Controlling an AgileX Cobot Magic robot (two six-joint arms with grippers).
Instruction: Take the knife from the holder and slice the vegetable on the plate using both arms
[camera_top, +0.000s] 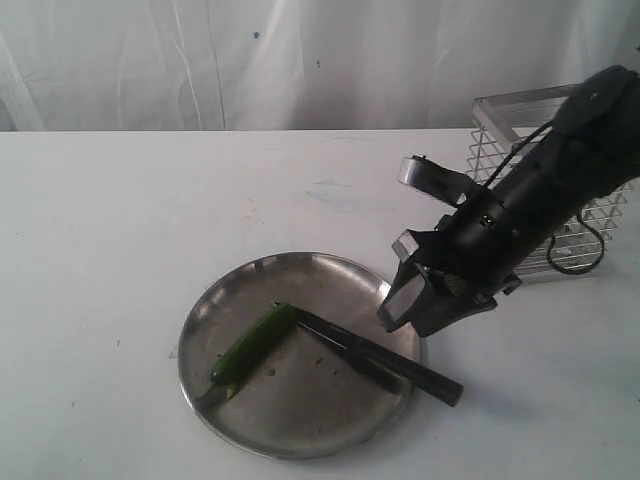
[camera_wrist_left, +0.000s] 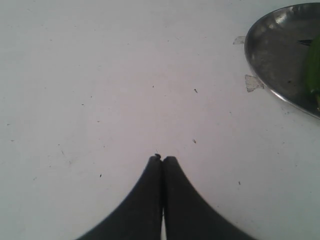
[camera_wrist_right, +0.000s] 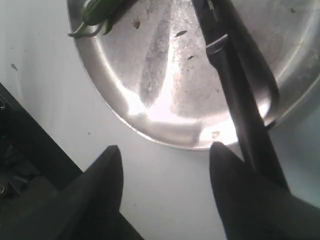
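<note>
The steel plate (camera_top: 310, 415) lies at the middle front of the table. The green vegetable (camera_top: 255, 343) rests on its left half. The knife (camera_top: 385, 362) lies loose across the plate, its tip at the vegetable and its dark handle (camera_wrist_right: 245, 120) sticking out over the right rim. My right gripper (camera_top: 420, 308) hovers open just above that rim, beside the handle and holding nothing (camera_wrist_right: 165, 150). The wire holder (camera_top: 520, 125) stands behind the right arm. My left gripper (camera_wrist_left: 162, 159) is shut and empty over bare table, left of the plate (camera_wrist_left: 277, 55); the exterior view does not show it.
White table all round, with a white curtain behind it. Small scraps of tape (camera_wrist_left: 252, 82) stick to the table by the plate's edge. The table's dark front edge (camera_wrist_right: 30, 145) shows in the right wrist view.
</note>
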